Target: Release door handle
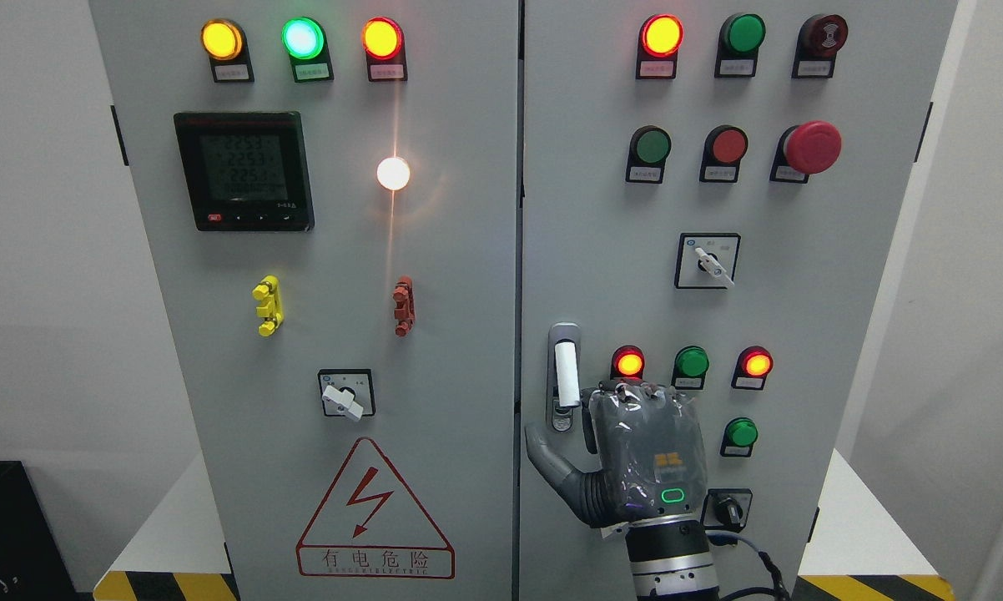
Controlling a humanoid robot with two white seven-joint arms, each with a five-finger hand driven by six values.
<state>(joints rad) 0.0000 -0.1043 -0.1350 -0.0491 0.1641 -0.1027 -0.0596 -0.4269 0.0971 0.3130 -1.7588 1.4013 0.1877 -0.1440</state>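
I count two cabinet doors: left door (318, 334), right door (802, 334). Left door carries three lit indicator lamps (301, 37) along the top, one white lamp (393, 173), one digital meter (244, 171), two small clips, one yellow (268, 305) and one red (403, 305), one rotary switch (346, 394) and one warning triangle (374, 511). One door handle (565, 376) sits on the right door. One robot hand (635, 451) is visible.

You see a grey cabinet (468, 334) with a red warning triangle (375, 511), yellow-black floor stripes (168, 586), a white-sleeved handle (566, 374), a red mushroom button (812, 147) and a dark grey robot hand (635, 459).
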